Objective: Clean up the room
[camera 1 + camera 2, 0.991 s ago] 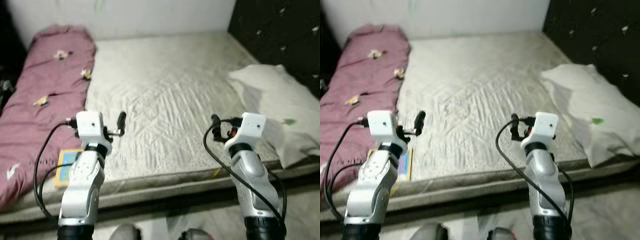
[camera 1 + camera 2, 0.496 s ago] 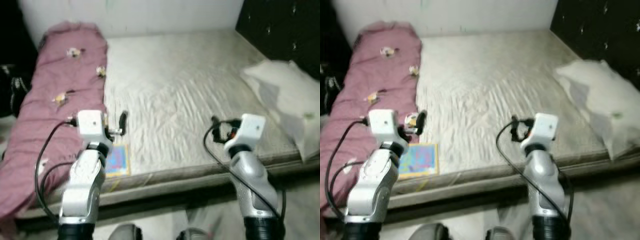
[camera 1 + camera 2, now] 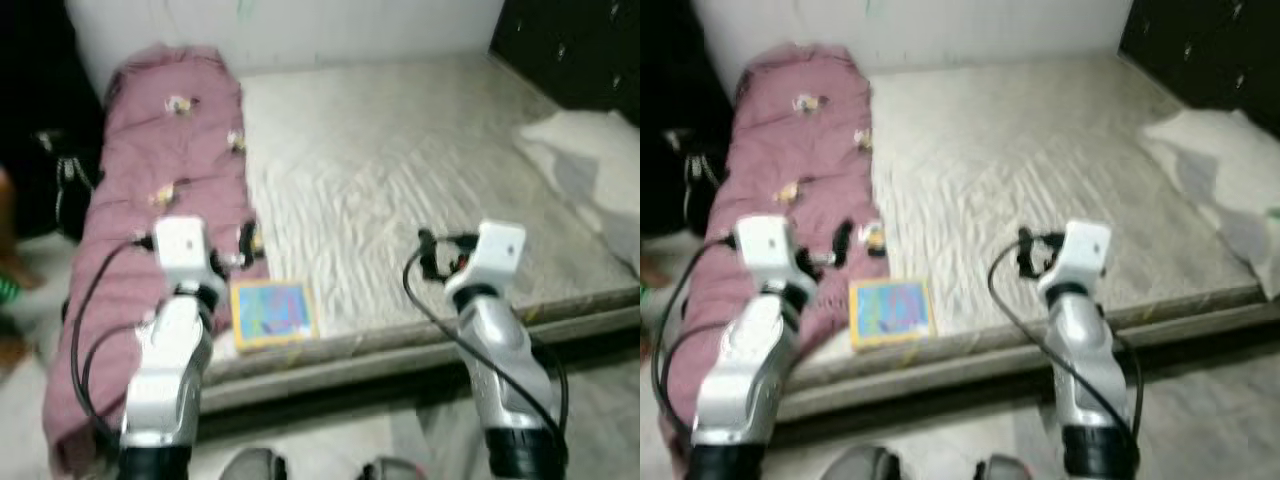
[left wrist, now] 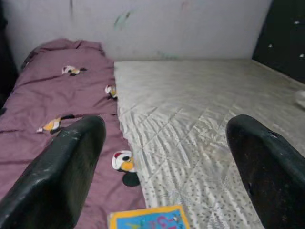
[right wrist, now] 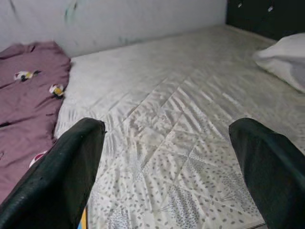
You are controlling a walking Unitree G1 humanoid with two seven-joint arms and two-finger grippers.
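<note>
two silver arms, white boxy wrist blocks, looping black cables. left gripper (image 4: 162, 171) and right gripper (image 5: 167, 167): long, rounded, matte black fingers (image 4: 57, 176).

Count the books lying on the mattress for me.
1. A thin colourful picture book with a yellow edge lies flat at the near edge of the pale quilted mattress, beside the mauve patterned blanket, between the two open grippers. Others could lie hidden under the blanket.

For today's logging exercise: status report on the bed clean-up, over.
Left gripper and right gripper open, holding nothing, raised before the bed. Book on its near edge beside the blanket. Nothing in the way.
</note>
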